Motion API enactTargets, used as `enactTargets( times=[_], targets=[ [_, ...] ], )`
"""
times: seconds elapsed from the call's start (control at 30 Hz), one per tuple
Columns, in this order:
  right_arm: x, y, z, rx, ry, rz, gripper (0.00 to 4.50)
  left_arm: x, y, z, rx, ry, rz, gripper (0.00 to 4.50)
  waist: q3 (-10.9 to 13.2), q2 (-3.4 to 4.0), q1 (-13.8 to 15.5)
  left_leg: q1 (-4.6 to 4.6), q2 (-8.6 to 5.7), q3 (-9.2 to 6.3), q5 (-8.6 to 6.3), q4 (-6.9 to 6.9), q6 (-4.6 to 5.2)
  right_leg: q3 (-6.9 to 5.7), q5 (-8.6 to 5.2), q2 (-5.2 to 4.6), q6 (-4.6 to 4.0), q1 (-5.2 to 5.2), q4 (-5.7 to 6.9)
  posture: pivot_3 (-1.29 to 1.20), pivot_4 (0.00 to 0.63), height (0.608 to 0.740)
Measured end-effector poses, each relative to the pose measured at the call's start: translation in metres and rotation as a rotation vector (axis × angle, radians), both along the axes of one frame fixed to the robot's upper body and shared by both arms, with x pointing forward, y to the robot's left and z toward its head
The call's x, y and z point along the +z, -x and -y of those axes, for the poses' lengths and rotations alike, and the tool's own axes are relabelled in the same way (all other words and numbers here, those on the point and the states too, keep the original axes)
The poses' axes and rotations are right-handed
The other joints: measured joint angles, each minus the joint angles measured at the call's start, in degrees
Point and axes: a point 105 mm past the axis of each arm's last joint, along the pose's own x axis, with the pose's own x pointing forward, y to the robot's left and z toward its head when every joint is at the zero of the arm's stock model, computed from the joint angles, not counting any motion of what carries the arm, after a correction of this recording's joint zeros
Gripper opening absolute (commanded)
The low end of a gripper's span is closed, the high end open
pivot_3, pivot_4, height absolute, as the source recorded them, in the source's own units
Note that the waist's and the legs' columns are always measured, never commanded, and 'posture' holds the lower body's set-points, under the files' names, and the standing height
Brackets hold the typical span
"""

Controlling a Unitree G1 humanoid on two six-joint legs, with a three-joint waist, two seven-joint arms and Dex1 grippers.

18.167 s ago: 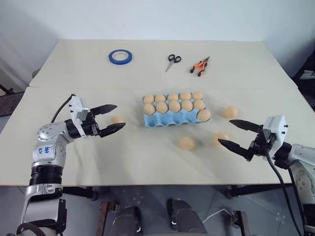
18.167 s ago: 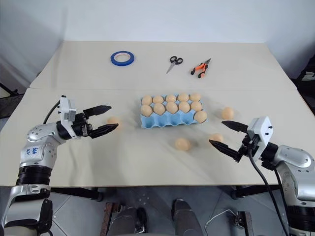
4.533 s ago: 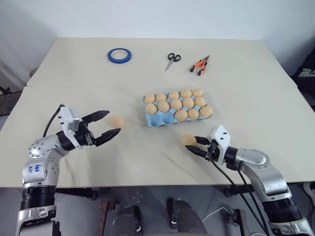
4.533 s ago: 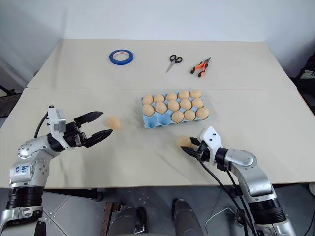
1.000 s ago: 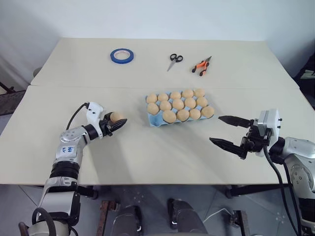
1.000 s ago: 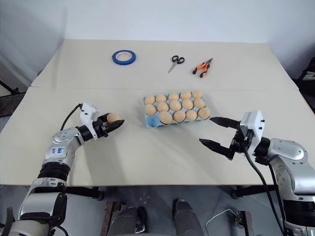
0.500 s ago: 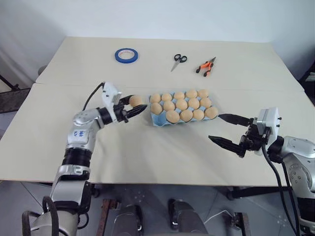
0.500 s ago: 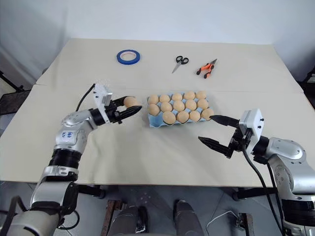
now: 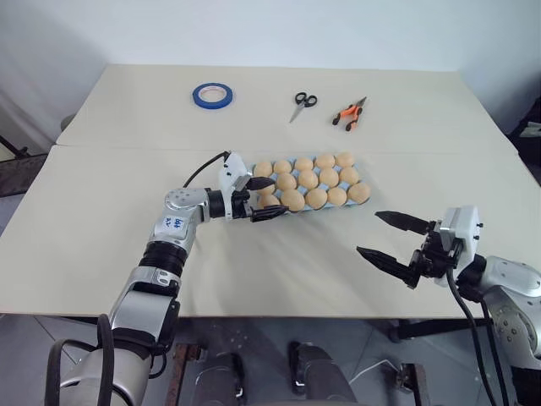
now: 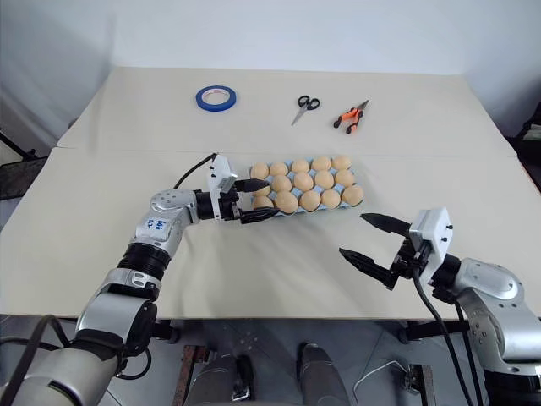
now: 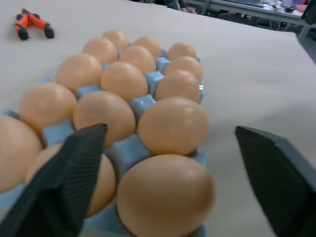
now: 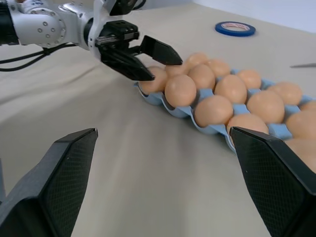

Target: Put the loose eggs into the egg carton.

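Last egg at the carton, no loose ones left on the worktop.
Left gripper (image 9: 265,199), jaws spread, straddled the near-left corner egg (image 11: 165,194) seated in the egg carton (image 9: 306,184); right gripper (image 9: 392,238) hovered well apart, jaws spread wide.

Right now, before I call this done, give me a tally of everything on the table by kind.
eggs, all in carton cups: 15
egg carton: 1
blue tape roll: 1
scissors: 1
orange pliers: 1
Total: 19
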Motion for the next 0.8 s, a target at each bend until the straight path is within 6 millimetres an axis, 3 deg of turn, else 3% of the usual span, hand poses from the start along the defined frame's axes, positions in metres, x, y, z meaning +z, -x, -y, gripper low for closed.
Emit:
enactTargets(
  times=[0.27, 0.43, 0.63, 0.73, 0.8],
  targets=[
    [0.011, -0.005, -0.004, 0.017, -0.007, 0.050, 4.50, 0.005, -0.006, -0.012, 0.057, -0.012, 0.001, 4.48, 0.00, 0.00, -0.06, 0.00, -0.04, 0.02, 0.05, 0.07, 0.11, 0.04, 0.04, 0.00, 0.07, 0.01, 0.07, 0.00, 0.150, 0.740],
    [0.012, -0.010, 0.004, 0.051, 0.014, 0.039, 4.50, 0.022, 0.004, -0.053, 0.069, -0.011, 0.028, 4.48, 0.01, 0.02, -0.35, 0.03, 0.03, 0.05, 0.04, -0.04, 0.07, 0.04, 0.03, 0.00, 0.04, -0.01, 0.06, 0.00, 0.150, 0.740],
    [0.018, -0.018, 0.018, 0.106, 0.089, 0.045, 4.50, 0.021, 0.028, -0.103, 0.085, -0.018, 0.038, 4.48, 0.01, 0.02, -0.08, 0.03, 0.08, 0.03, 0.04, 0.01, 0.02, -0.02, 0.01, -0.05, 0.01, -0.02, 0.08, 0.00, 0.150, 0.740],
    [0.012, -0.022, 0.028, 0.127, 0.148, 0.021, 4.50, 0.022, 0.041, -0.128, 0.108, -0.014, 0.041, 4.48, 0.01, 0.02, -0.10, 0.03, 0.06, 0.03, 0.04, 0.02, 0.04, -0.01, -0.01, -0.19, -0.02, -0.01, 0.07, 0.00, 0.150, 0.740],
    [0.003, -0.024, 0.031, 0.145, 0.168, -0.006, 4.50, 0.023, 0.045, -0.131, 0.104, -0.011, 0.057, 4.48, 0.01, 0.02, 0.09, 0.03, 0.05, 0.02, 0.04, 0.04, 0.05, -0.04, -0.01, -0.22, -0.02, 0.00, 0.09, 0.00, 0.150, 0.740]
  ],
)
